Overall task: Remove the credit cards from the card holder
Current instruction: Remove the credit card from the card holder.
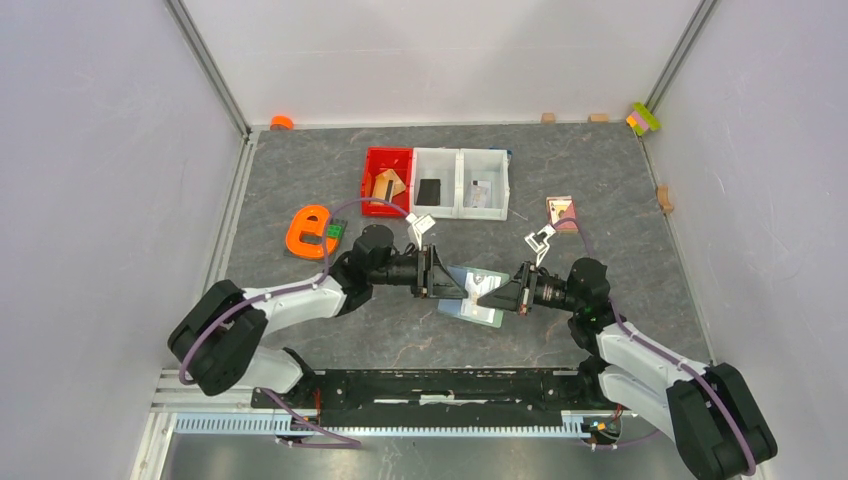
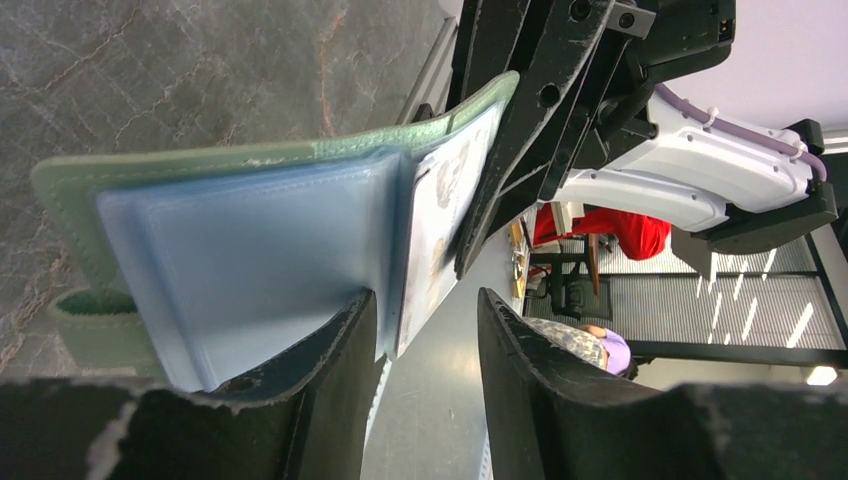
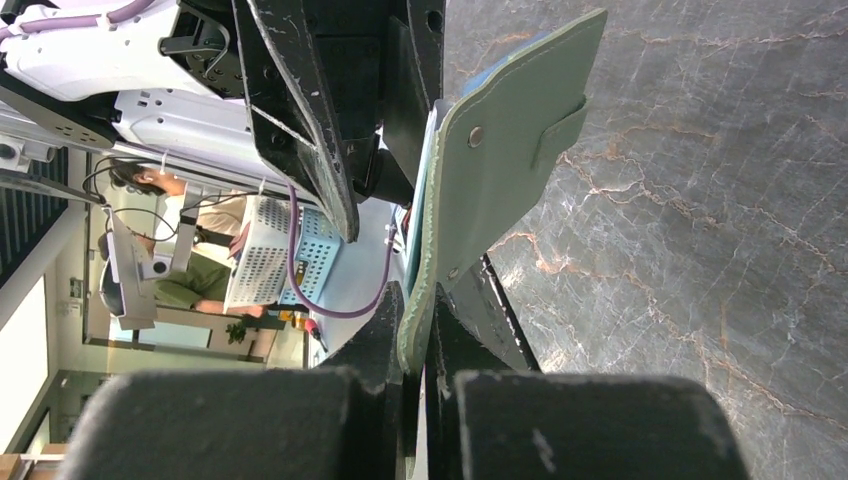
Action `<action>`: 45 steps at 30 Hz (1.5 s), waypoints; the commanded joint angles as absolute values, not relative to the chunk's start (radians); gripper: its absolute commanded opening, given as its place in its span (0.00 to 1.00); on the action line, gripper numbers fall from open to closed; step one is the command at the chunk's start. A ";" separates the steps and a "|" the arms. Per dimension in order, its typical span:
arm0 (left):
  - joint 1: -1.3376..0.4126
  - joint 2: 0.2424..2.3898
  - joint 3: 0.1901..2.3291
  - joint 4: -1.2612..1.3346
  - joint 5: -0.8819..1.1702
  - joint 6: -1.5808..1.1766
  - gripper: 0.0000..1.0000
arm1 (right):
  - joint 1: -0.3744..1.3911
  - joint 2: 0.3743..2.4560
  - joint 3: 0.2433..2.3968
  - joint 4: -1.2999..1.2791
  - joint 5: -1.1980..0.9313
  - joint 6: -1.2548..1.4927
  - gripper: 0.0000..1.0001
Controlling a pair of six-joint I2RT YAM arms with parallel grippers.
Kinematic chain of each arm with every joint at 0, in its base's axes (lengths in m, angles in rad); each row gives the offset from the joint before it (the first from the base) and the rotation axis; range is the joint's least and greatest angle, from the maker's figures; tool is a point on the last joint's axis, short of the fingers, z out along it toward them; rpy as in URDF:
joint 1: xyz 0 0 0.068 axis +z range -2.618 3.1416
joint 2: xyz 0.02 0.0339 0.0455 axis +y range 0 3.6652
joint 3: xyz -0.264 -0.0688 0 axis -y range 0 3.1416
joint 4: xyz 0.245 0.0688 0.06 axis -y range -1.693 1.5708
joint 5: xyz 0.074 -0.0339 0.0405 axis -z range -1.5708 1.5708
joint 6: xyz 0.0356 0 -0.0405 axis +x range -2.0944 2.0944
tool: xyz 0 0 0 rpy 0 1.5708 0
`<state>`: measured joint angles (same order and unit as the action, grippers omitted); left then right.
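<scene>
Two arms meet over the middle of the table, with the card holder between their tips. The right pincer is closed tight on one edge of the green cover. The left pincer stands partly open, its fingers apart and clamping nothing. From above, the holder is a pale teal patch, opened out and tilted. Its long side runs roughly across, from one arm toward the other. Whether a corner touches the table cannot be told from there.

The right wrist view shows only the outside of the card holder. Its plain green cover runs lengthwise away from the right pincer, which pinches its near end. The small tab and a snap stud are on the side facing the stone-patterned table.

The left wrist view shows the inside of the card holder instead. A pale blue pocket panel lies against the green cover, and the tab hangs at the lower left. A white printed card sits in the fold between pocket and cover. One finger of the left pincer is just beside the blue panel, and the gap between the fingers is open.

Only the top view takes in the far side. There a tan card lies in a red bin, beside two white bins.
</scene>
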<state>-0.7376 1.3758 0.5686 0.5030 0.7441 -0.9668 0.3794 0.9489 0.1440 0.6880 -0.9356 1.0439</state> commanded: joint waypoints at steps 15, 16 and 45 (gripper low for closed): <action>-0.770 1.504 0.701 0.622 0.922 -0.936 0.02 | 0.385 0.971 0.165 0.829 -1.008 1.102 0.00; -0.766 1.507 0.696 0.647 0.923 -0.952 0.02 | 0.384 0.971 0.163 0.836 -1.010 1.104 0.03; -0.662 1.404 0.595 0.463 0.936 -0.827 0.02 | 0.299 0.979 0.237 0.653 -1.049 0.946 0.00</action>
